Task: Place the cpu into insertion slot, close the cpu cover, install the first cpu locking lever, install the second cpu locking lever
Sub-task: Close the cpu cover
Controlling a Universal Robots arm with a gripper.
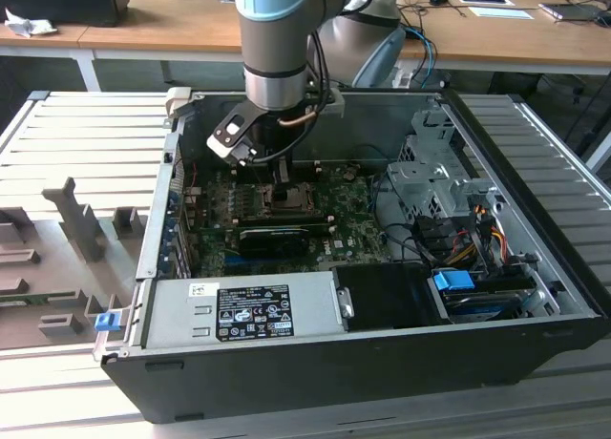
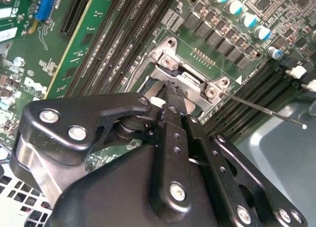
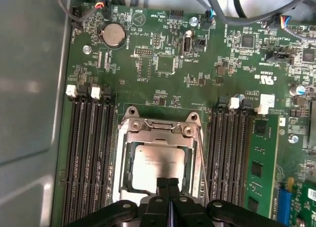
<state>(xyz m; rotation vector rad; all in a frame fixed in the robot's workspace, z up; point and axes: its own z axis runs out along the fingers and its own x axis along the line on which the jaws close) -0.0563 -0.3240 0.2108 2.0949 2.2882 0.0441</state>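
A: Gripper status?

B: Fingers pressed together, tips touching, nothing seen btw them. In the first wrist view the tips hang over one edge of the chip's metal top. Contact or not: can't tell.

A: And the cpu?

B: Sits flat in the insertion slot, grey top up. The cpu cover lies down over it, and the chip shows thru the cover's window.

A: Levers?

B: One thin lever rod runs along the slot's side, btw the frame and the memory slots. In the second wrist view it juts from a slot corner out across those slots toward the grey case wall. The other lever: can't make it out.

A: Further out?

B: Green motherboard w/ a coin cell beyond the slot. In the exterior view the PSU is nearest the camera, along the front of the open PC case. The arm comes straight down into the case over the slot. The case rests on a grey slatted table, w/ a wooden desk at the back.
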